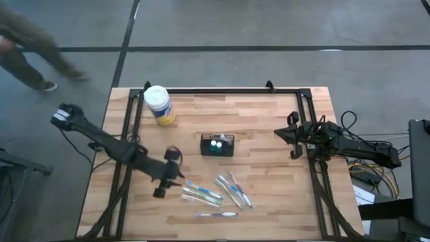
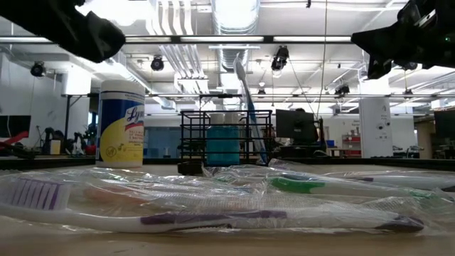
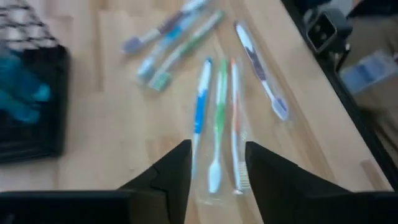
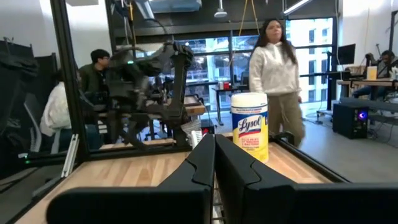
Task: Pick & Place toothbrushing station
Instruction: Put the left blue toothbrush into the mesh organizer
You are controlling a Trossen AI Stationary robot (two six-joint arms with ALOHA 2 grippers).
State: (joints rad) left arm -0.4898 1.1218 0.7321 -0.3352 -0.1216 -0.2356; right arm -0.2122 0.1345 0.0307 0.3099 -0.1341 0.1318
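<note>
Toothbrushing station [image 1: 217, 145], one small black rectangular caddy of openwork wire, sits near the middle of my pale wooden plank surface [image 1: 269, 121]. Something teal fills it, and in the low view one toothbrush stands upright inside.

My left gripper [image 3: 216, 163] hangs over the near-left part of the surface, its jaws parted with nothing between them; below them three toothbrushes [image 3: 219, 124] lie side by side in clear crinkled wrap, blue, green and orange handled. From above I count three loose bunches of wrapped brushes in front of the caddy, perhaps seven brushes in all, though the exact count is hard to tell, with one purple-handled brush [image 1: 216, 214] nearest the front edge.

One round jar [image 1: 158, 105] with a white cap and yellow label lies toward the far-left corner.

My right gripper [image 4: 214, 155] waits at the right edge, jaws pressed together and empty.
</note>
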